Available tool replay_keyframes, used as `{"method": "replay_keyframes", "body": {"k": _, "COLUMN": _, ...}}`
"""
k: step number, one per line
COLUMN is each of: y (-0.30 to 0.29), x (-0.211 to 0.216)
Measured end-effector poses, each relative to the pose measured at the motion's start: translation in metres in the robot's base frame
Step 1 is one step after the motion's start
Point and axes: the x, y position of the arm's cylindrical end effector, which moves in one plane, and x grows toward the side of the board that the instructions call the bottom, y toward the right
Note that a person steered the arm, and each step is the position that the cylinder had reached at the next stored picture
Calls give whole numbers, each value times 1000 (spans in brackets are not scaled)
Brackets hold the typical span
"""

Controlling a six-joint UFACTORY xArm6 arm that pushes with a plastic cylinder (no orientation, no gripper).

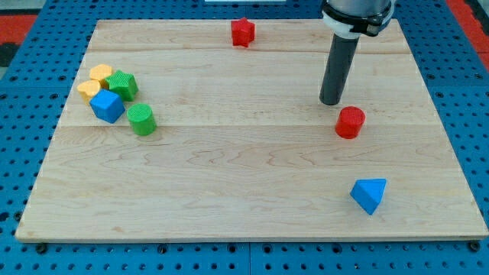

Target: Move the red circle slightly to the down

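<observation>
The red circle is a short red cylinder lying at the view's right on the wooden board. My tip is the lower end of the dark rod. It rests on the board just above and slightly left of the red circle, a small gap apart from it.
A red star-like block sits near the board's top edge. A blue triangle lies at the lower right. At the left are a cluster: yellow block, green block, blue cube and green cylinder.
</observation>
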Motion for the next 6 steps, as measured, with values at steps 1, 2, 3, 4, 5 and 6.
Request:
{"method": "replay_keyframes", "body": {"k": 1, "y": 31, "x": 49}}
{"method": "replay_keyframes", "body": {"k": 2, "y": 31, "x": 71}}
{"method": "replay_keyframes", "body": {"k": 3, "y": 33, "x": 48}}
{"method": "replay_keyframes", "body": {"k": 4, "y": 97, "x": 54}}
{"method": "replay_keyframes", "body": {"k": 5, "y": 51, "x": 50}}
{"method": "replay_keyframes", "body": {"k": 6, "y": -46, "x": -10}}
